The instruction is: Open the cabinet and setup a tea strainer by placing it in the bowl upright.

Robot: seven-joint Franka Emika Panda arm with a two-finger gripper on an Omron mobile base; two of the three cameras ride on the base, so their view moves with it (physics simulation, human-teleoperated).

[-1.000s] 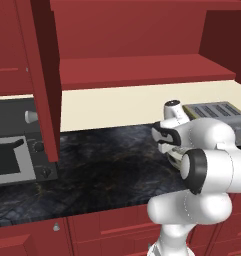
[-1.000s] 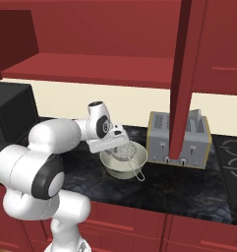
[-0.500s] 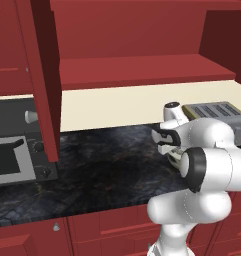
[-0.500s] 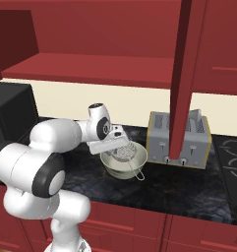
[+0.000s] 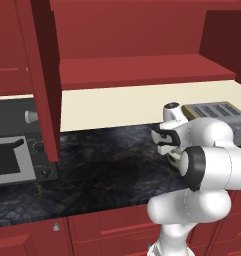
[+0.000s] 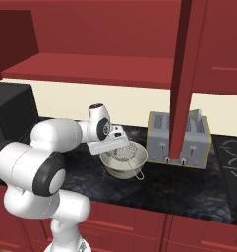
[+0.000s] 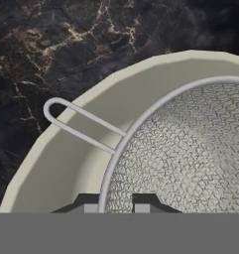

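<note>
The cream bowl (image 6: 115, 168) stands on the dark counter just left of the toaster. The tea strainer (image 6: 125, 153) sits in it with the mesh basket down, its thin handle (image 6: 138, 173) reaching over the front rim. My gripper (image 6: 123, 144) is low over the bowl, shut on the strainer's rim. In the hand view the strainer's mesh (image 7: 190, 154) fills the bowl (image 7: 66, 158), a wire loop (image 7: 59, 111) reaches out over the bowl's rim, and my gripper (image 7: 116, 204) pinches the metal rim. The cabinet (image 6: 90, 69) above stands open, its shelf bare, one door (image 6: 184, 74) swung out.
A silver toaster (image 6: 179, 140) stands right of the bowl, partly behind the open door. A black microwave (image 5: 12, 160) sits at the counter's left end. The other open door (image 5: 42, 75) hangs over it. Stove markings (image 6: 233, 157) show at the far right.
</note>
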